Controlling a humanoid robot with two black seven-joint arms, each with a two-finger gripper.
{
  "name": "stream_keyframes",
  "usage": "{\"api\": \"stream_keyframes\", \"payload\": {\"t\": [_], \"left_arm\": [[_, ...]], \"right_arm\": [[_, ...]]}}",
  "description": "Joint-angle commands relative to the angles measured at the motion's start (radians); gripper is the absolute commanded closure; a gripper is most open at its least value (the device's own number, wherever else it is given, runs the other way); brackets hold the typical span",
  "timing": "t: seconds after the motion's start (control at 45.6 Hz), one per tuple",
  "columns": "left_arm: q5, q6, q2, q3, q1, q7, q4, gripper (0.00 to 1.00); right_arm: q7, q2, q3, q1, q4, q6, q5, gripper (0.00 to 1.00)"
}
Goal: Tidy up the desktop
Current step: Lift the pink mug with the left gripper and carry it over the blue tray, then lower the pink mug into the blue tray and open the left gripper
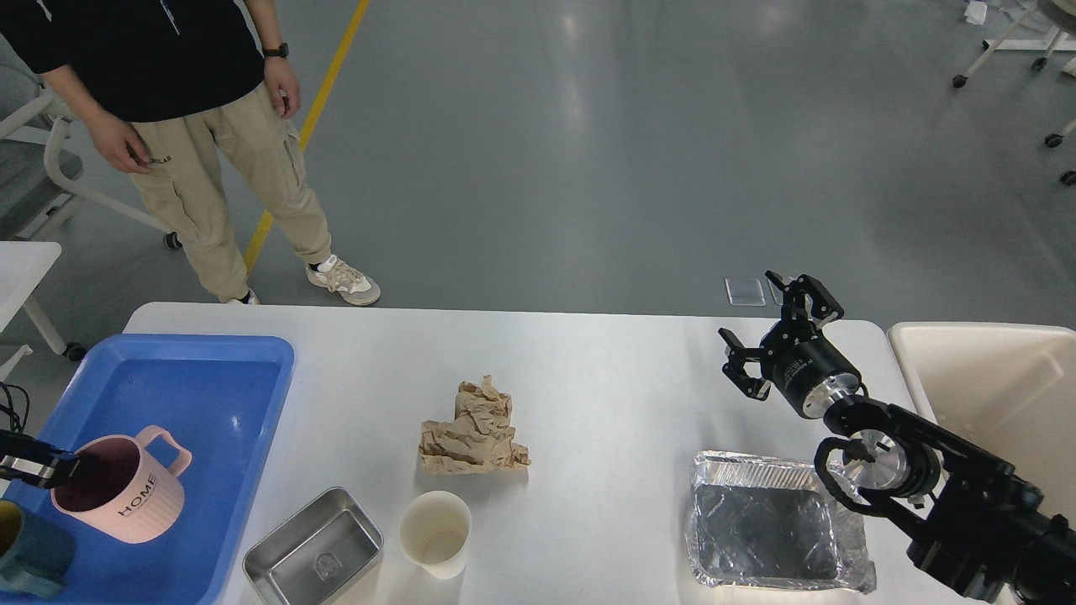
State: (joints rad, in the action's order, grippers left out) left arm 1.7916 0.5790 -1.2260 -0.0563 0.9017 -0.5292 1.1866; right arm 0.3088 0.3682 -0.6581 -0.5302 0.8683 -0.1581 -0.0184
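Right gripper (772, 336) hovers above table (605, 378) at 3 o'clock, fingers spread wide, holding nothing; arm reaches up from 5 o'clock. Left gripper (46, 466) at 9 o'clock pinches rim of pink mug (126, 496), marked "HOME", over blue tray (252, 420). Table fills the lower view.

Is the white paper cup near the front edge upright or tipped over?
Upright. The white paper cup stands on the white desktop with its round mouth facing up, inside bottom visible; it looks empty.
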Motion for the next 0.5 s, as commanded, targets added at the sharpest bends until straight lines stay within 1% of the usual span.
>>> {"api": "stream_keyframes", "payload": {"t": [0.0,0.241,0.482], "left_arm": [[0.000,-0.007,0.026,-0.004,-0.021,0.000,-0.022,0.94],[0.009,-0.011,0.036,-0.034,-0.078,-0.006,-0.032,0.94],[0.023,-0.031,0.059,-0.043,-0.122,-0.006,-0.074,0.94]], "right_arm": [[0.000,0.000,0.000,-0.008,-0.003,0.000,0.000,0.00],[0.001,0.000,0.000,-0.024,-0.026,-0.005,0.000,0.00],[0.000,0.005,0.000,-0.027,-0.025,-0.005,0.000,0.00]]}}
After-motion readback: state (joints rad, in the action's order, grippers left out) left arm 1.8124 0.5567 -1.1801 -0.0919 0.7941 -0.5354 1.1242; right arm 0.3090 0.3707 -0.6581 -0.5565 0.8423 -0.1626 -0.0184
